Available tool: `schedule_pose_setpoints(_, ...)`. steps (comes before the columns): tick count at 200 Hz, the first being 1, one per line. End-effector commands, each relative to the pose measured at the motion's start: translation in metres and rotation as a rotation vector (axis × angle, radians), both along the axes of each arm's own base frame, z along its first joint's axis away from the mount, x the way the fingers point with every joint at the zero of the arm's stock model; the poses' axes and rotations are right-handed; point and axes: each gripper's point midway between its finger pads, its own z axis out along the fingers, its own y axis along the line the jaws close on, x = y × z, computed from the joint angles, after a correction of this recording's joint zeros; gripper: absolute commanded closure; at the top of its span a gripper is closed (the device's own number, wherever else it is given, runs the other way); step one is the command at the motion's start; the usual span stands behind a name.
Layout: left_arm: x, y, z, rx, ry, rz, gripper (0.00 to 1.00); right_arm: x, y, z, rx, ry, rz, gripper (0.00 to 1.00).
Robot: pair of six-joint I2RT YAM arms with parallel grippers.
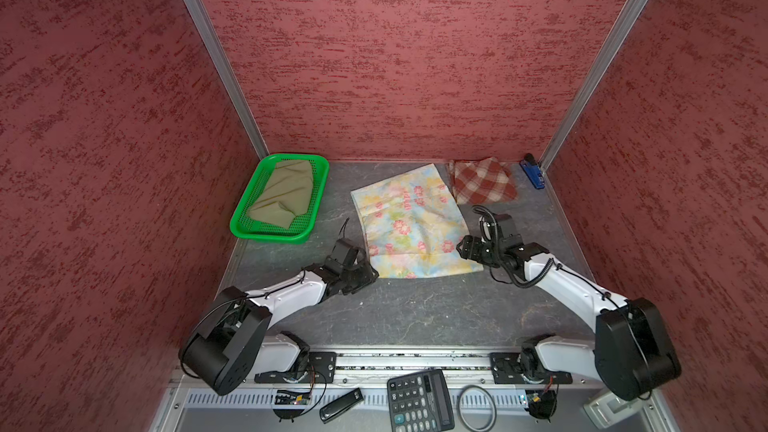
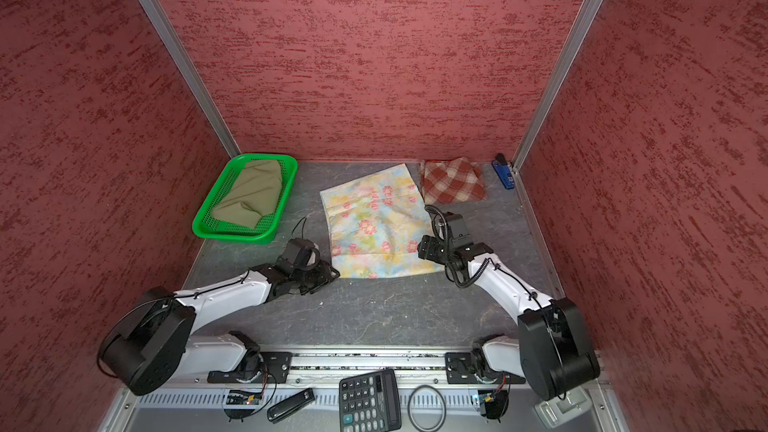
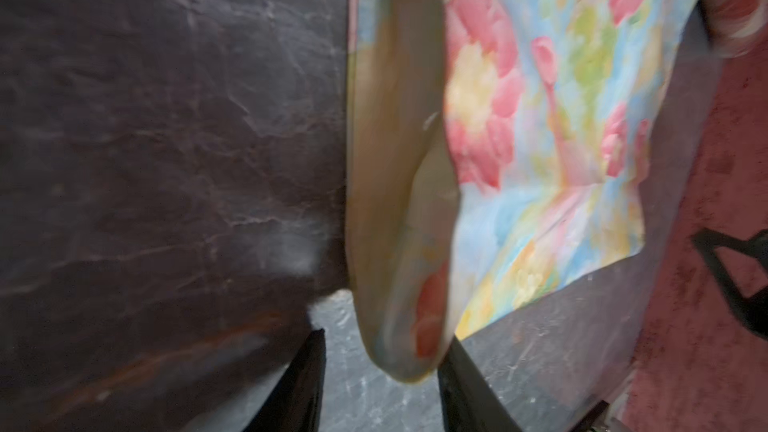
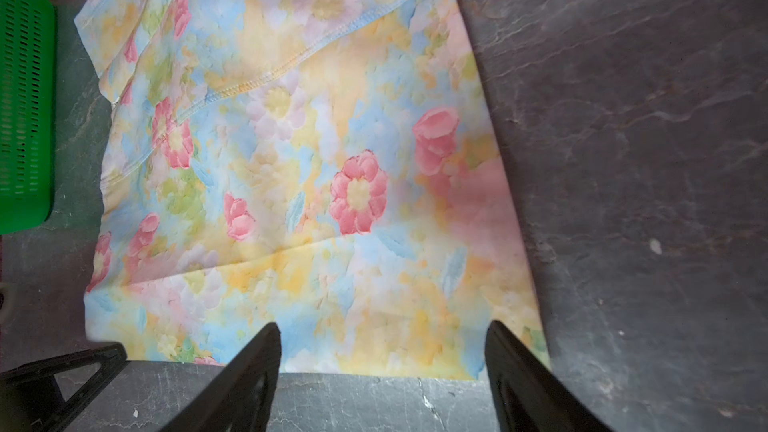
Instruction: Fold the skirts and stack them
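Note:
The pastel floral skirt [image 1: 411, 222] [image 2: 378, 226] lies spread flat mid-table. My left gripper [image 1: 372, 274] [image 3: 384, 342] is at its near left corner. That corner [image 3: 403, 359] curls up between the fingers and touches one of them, while a gap shows at the other. My right gripper [image 1: 461, 249] [image 4: 382, 326] stands open, low over the skirt's near right edge [image 4: 374, 359], with nothing between its fingers. The plaid skirt [image 1: 482, 180] lies folded at the back right. The olive skirt [image 1: 284, 193] lies crumpled in the green basket [image 1: 270, 238].
A blue stapler [image 1: 534, 174] sits in the back right corner. On the front ledge are a calculator [image 1: 419, 401], a black device [image 1: 340, 405] and a cable ring [image 1: 477, 407]. Red walls close in three sides.

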Motion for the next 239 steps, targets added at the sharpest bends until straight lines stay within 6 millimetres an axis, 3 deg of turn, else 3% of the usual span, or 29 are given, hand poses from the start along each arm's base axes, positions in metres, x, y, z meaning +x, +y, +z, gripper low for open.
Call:
schedule_pose_setpoints(1,-0.003,0.016,-0.010,0.122,0.063,0.014,0.65,0.007,-0.003,0.007,-0.028,-0.045,-0.027,0.22)
schedule_pose_setpoints(30,-0.008,0.035,-0.016,0.291,0.146,-0.029,0.72,0.007,-0.005,0.007,-0.040,-0.067,-0.040,0.22)
schedule_pose_setpoints(54,-0.004,0.039,-0.011,0.339,0.156,-0.057,0.72,0.005,-0.006,0.002,-0.046,-0.065,-0.040,0.22)
schedule_pose_setpoints(96,-0.002,0.054,0.021,0.370,0.091,-0.034,0.53,0.004,-0.002,0.000,-0.075,-0.049,-0.009,0.22)
schedule_pose_setpoints(122,-0.007,0.062,0.028,0.309,0.082,0.017,0.51,-0.001,0.000,-0.003,-0.092,-0.034,-0.007,0.23)
schedule_pose_setpoints(187,0.003,0.020,0.060,0.031,-0.013,0.070,0.42,-0.030,-0.013,-0.025,-0.054,0.039,-0.109,0.29)
schedule_pose_setpoints(239,0.001,0.011,0.036,-0.022,0.048,0.109,0.42,-0.043,-0.002,-0.036,0.053,0.094,-0.131,0.31)
